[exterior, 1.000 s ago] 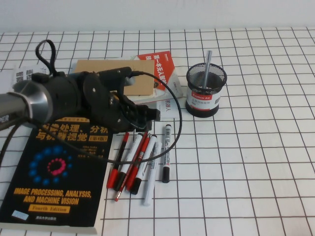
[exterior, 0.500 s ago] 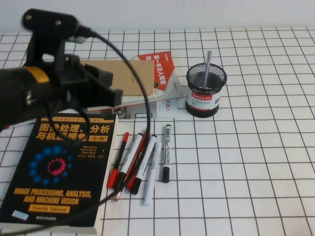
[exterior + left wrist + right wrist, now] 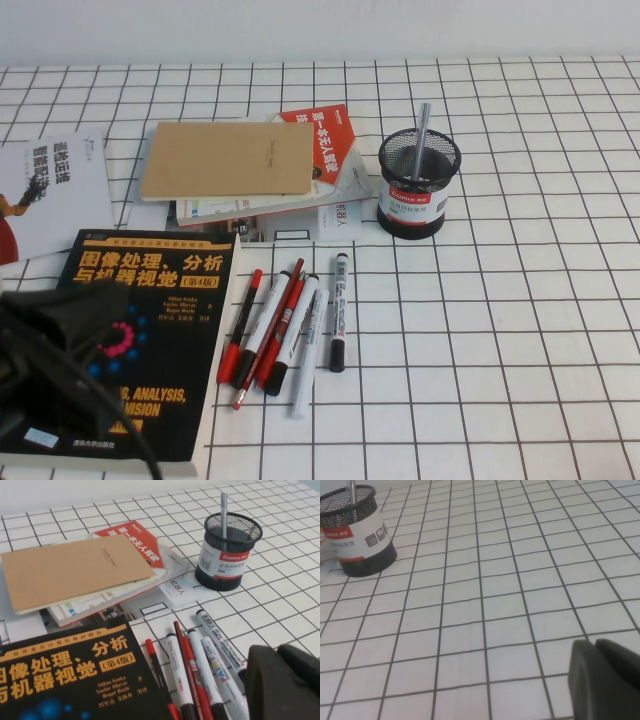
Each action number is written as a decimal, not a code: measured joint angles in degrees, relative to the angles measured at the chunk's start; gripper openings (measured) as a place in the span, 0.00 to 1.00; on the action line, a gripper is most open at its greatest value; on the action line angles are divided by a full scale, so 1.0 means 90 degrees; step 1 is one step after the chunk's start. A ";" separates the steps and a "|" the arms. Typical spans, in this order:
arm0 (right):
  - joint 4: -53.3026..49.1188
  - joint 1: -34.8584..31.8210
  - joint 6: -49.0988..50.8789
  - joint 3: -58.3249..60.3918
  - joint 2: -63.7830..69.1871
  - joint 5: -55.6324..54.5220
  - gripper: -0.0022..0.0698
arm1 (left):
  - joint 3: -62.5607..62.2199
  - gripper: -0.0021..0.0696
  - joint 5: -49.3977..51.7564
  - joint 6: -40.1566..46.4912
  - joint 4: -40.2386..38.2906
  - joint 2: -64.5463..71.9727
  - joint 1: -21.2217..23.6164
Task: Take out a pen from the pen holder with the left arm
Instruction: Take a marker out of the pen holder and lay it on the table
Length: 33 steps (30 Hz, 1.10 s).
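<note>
A single slim silver pen [image 3: 422,128] stands in the pen holder [image 3: 419,190], leaning slightly and rising well above the rim. The holder is a round black mesh cup with a white and red label band. It sits right of centre in the upper half of the high view, on the white surface [image 3: 520,330] ruled with a black grid.

Just left of it lies a stack of books, with a brown notebook [image 3: 228,160] on top and a red-covered book [image 3: 328,135] poking out beneath. Below the stack, at mid-frame, loose pens and markers [image 3: 285,325] lie side by side, red and white barrels with black caps. They are next to a large black textbook [image 3: 150,300] at lower left.

The left arm [image 3: 60,340] shows only as a dark blurred mass in the lower left corner of the high view, over the textbook and well apart from the holder. Its wrist camera shows the left end effector [image 3: 276,652] above the near ends of the loose pens, fingers pressed together and holding nothing. The right end effector [image 3: 596,644] hovers over bare grid squares, well apart from the holder, its fingers likewise pressed together.
</note>
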 joint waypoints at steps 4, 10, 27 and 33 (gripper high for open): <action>0.0000 0.0000 0.0000 0.0000 0.0000 0.0000 0.01 | 0.0368 0.03 0.0371 0.0000 0.0000 -0.0740 0.0000; 0.0000 0.0000 0.0000 0.0000 0.0000 0.0000 0.01 | 0.0666 0.03 0.1047 0.0000 0.0000 -0.1119 0.0000; 0.0000 0.0000 0.0000 0.0000 0.0000 0.0000 0.01 | 0.1551 0.03 0.0729 0.0077 0.2014 -0.1808 0.0109; 0.0000 0.0000 0.0000 0.0000 0.0000 0.0000 0.01 | 0.2592 0.03 -0.0140 -0.0110 0.1815 -0.2886 0.1047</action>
